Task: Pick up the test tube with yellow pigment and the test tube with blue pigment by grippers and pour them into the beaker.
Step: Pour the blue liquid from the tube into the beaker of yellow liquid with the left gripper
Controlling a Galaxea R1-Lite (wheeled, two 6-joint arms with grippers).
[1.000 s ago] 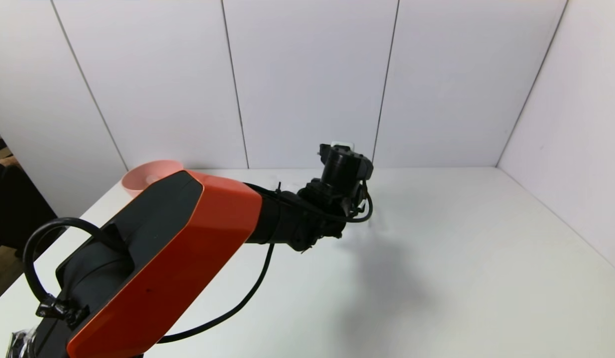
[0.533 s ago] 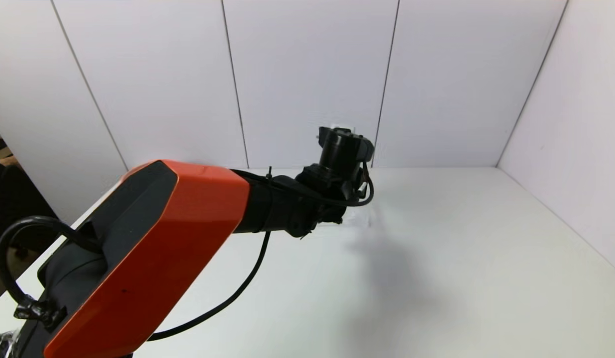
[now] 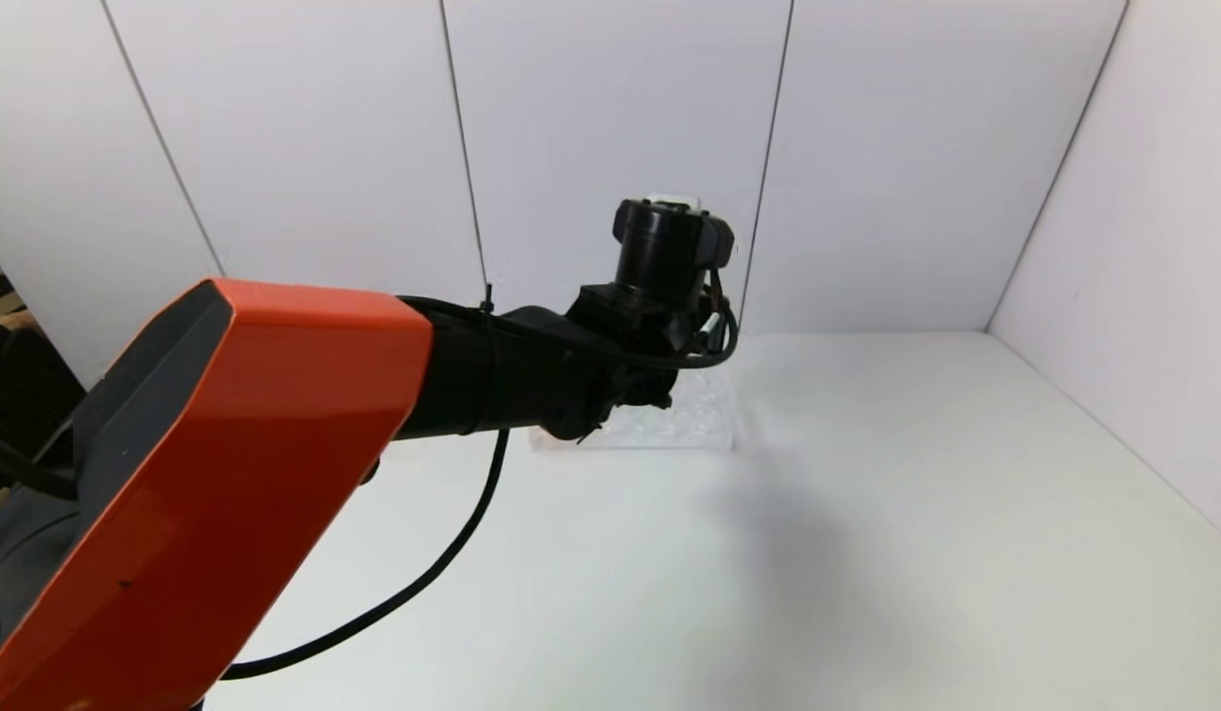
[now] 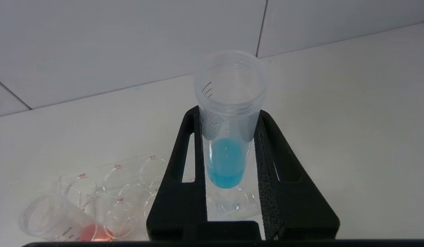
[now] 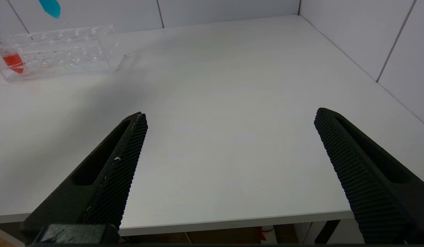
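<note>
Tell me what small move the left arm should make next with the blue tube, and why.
Probably carry it sideways toward the beaker. The left hand grips the blue tube upright, lifted above the rack, so it looks free to travel. The beaker is not in view.

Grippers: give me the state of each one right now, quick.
Left gripper: shut on the test tube with blue pigment, lifted above the tube rack.
Right gripper: open, holding nothing, parked by the table edge.
</note>
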